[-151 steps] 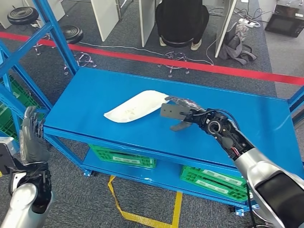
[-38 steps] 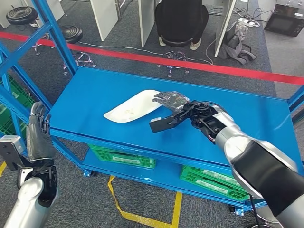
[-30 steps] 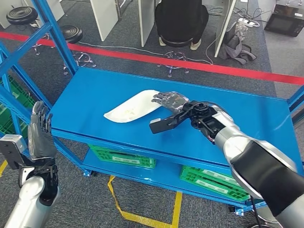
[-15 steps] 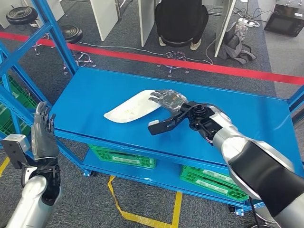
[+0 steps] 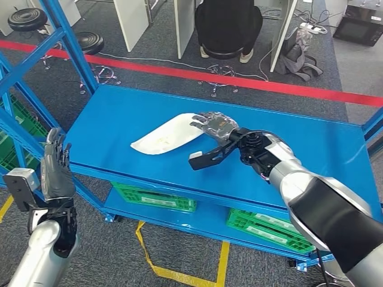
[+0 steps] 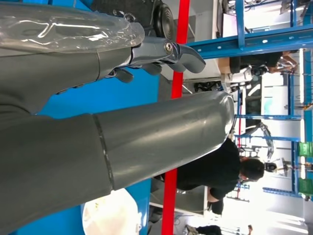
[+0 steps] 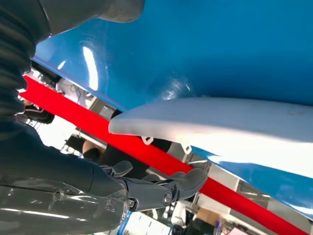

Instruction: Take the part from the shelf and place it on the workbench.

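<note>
A white curved part [image 5: 168, 134] lies on the blue shelf top [image 5: 117, 119]. My right hand [image 5: 212, 139] is at the part's right end, fingers [image 5: 209, 122] spread over its edge, thumb [image 5: 204, 158] held apart below; nothing is gripped. In the right wrist view the part [image 7: 229, 122] lies flat on the blue surface, with my fingers [image 7: 162, 188] just clear of its edge. My left hand [image 5: 54, 170] is raised, fingers apart, at the shelf's left front corner, holding nothing; the left wrist view shows the part's [image 6: 110, 215] end beyond the thumb [image 6: 147, 142].
Green crates [image 5: 153, 197] [image 5: 271, 227] sit on the lower shelf. Blue uprights [image 5: 67, 42] stand at the left. A red floor line [image 5: 271, 86] runs behind the shelf, where a person in black [image 5: 228, 27] sits on a stool. Yellow tape [image 5: 190, 275] marks the floor in front.
My right hand has moved left from beside the part until its fingers reach over the part's right end. My left hand has risen slightly. The part has not moved.
</note>
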Robot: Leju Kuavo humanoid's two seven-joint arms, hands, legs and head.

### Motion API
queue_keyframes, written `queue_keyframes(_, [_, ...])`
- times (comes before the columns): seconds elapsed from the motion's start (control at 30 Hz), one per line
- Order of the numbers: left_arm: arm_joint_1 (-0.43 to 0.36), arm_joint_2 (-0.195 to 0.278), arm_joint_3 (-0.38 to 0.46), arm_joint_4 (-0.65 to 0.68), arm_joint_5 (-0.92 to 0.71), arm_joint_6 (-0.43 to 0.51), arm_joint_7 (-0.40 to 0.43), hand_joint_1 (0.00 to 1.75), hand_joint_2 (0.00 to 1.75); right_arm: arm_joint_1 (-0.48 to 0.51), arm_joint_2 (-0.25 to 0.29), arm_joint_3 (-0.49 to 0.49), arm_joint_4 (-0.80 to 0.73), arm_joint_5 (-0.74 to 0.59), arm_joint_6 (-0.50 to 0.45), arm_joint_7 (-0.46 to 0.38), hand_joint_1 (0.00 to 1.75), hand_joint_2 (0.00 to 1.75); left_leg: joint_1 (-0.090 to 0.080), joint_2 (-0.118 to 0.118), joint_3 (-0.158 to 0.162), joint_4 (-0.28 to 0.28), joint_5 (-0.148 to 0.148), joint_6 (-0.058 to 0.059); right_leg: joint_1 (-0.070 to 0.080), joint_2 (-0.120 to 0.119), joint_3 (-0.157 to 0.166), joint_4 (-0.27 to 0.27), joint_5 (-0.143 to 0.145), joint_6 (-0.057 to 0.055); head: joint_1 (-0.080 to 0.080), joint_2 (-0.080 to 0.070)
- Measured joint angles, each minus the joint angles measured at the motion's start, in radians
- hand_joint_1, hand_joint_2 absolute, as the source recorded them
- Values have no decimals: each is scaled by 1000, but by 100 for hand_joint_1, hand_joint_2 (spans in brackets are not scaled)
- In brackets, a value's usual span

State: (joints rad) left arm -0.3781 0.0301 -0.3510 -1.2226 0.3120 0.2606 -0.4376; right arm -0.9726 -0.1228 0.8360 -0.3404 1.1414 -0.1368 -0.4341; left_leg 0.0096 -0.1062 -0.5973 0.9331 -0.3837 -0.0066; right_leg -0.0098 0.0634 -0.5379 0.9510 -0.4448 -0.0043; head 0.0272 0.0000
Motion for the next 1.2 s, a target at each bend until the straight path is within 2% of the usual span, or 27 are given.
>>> queue_keyframes(0.6, [1,0,0,3,-4,2,2,0,0,0,0,-2,12,-3,5,0,0,175,0,0,0,0,0,0,0,0,0,0,0,0,0,0])
queue_keyframes(0.73, [1,0,0,3,-4,2,3,0,0,0,0,-3,13,0,2,-1,170,175,0,0,0,0,0,0,0,0,0,0,0,0,0,0])
queue_keyframes(0.77, [1,0,-1,3,-4,2,3,0,0,0,0,-4,13,2,2,0,175,175,0,0,0,0,0,0,0,0,0,0,0,0,0,0])
queue_keyframes(1.2, [1,-6,-7,17,0,-3,-5,0,0,0,0,-28,16,-8,-17,7,175,175,0,0,0,1,0,0,0,0,0,0,0,0,0,0])
